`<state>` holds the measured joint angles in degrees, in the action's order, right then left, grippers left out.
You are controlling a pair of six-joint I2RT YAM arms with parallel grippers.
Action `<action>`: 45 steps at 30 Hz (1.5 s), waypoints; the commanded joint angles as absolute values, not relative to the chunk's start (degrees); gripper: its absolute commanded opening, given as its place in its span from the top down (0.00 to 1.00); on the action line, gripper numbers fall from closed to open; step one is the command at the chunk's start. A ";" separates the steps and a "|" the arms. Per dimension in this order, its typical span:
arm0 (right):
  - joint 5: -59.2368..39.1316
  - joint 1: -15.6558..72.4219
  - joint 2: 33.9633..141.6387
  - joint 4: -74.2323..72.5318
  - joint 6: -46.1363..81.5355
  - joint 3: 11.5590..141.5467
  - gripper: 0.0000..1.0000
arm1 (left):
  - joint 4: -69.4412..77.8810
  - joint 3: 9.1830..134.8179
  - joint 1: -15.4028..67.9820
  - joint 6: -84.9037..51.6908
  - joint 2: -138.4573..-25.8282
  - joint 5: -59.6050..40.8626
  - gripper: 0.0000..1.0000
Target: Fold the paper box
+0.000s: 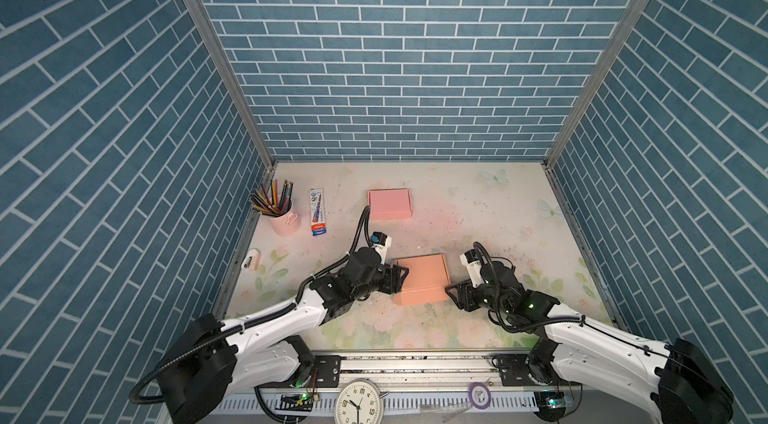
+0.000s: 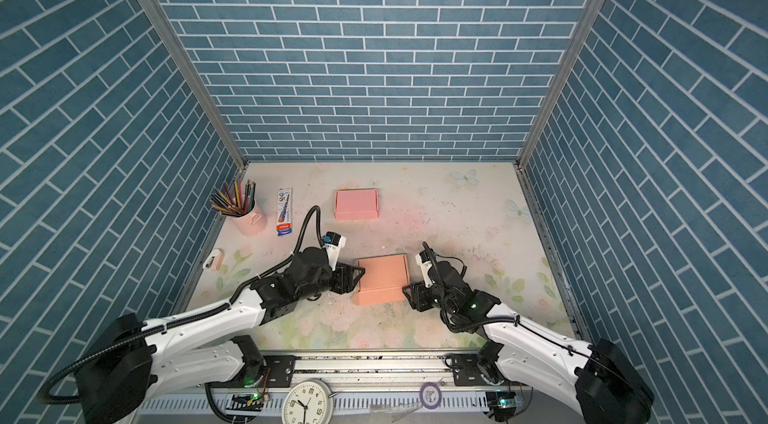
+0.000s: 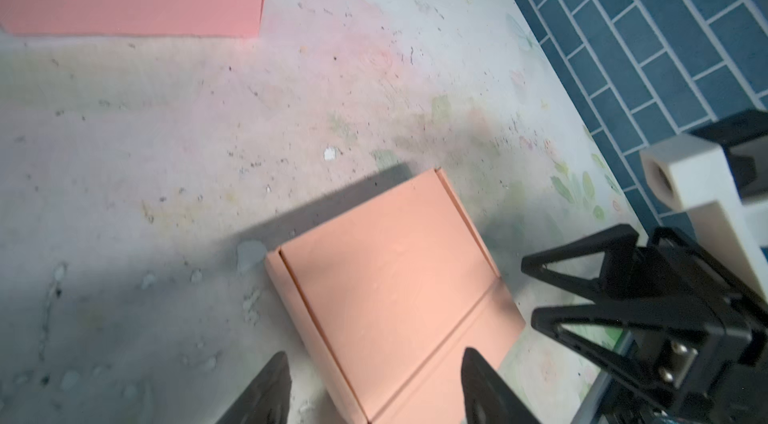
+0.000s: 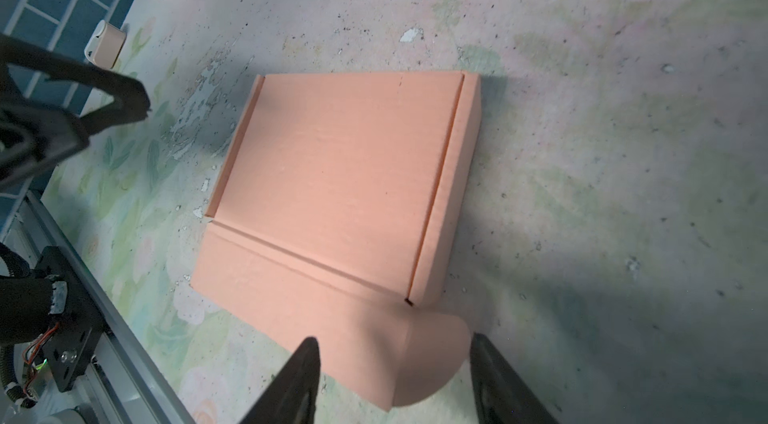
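The paper box (image 1: 422, 278) (image 2: 382, 278) is salmon-orange and lies flat and closed near the table's middle, between my two grippers. My left gripper (image 1: 400, 281) (image 2: 359, 276) is at its left edge. In the left wrist view it (image 3: 374, 359) is open, its fingers standing either side of the box's (image 3: 386, 268) near corner. My right gripper (image 1: 453, 295) (image 2: 407, 293) is at the box's front right corner. In the right wrist view it (image 4: 394, 341) is open, with a rounded flap (image 4: 424, 355) that sticks out from the box (image 4: 345, 176) lying loose between its fingers.
A second, pink box (image 1: 390, 204) lies further back. At the back left stand a pink cup of pencils (image 1: 284, 218) and a blue-and-white pack (image 1: 318, 212). A small white object (image 1: 250, 259) lies by the left wall. A clock (image 1: 358, 403) sits on the front rail.
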<state>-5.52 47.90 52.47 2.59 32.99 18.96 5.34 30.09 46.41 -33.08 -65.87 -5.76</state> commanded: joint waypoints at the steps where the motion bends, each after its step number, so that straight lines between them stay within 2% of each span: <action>1: -3.78 48.16 51.46 3.84 32.02 20.01 0.41 | 4.32 34.66 44.09 -27.29 -70.74 -8.89 0.33; 10: -5.28 45.20 55.83 2.49 28.93 22.98 0.41 | 5.07 42.45 38.91 -24.21 -84.23 -13.72 0.30; 19: -12.11 38.94 61.77 -2.21 25.95 25.05 0.40 | 5.19 39.57 38.92 -27.72 -82.72 -11.00 0.26; 27: -15.71 38.10 68.12 -5.14 25.50 27.08 0.40 | 8.70 32.63 41.26 -33.13 -78.41 -12.40 0.25; 35: -18.43 38.13 71.99 -8.23 26.15 27.51 0.41 | 14.87 29.80 42.49 -36.46 -79.77 -14.71 0.31; 45: -19.25 38.12 74.84 -9.75 26.22 28.69 0.43 | 17.98 32.13 42.50 -36.39 -83.24 -16.06 0.38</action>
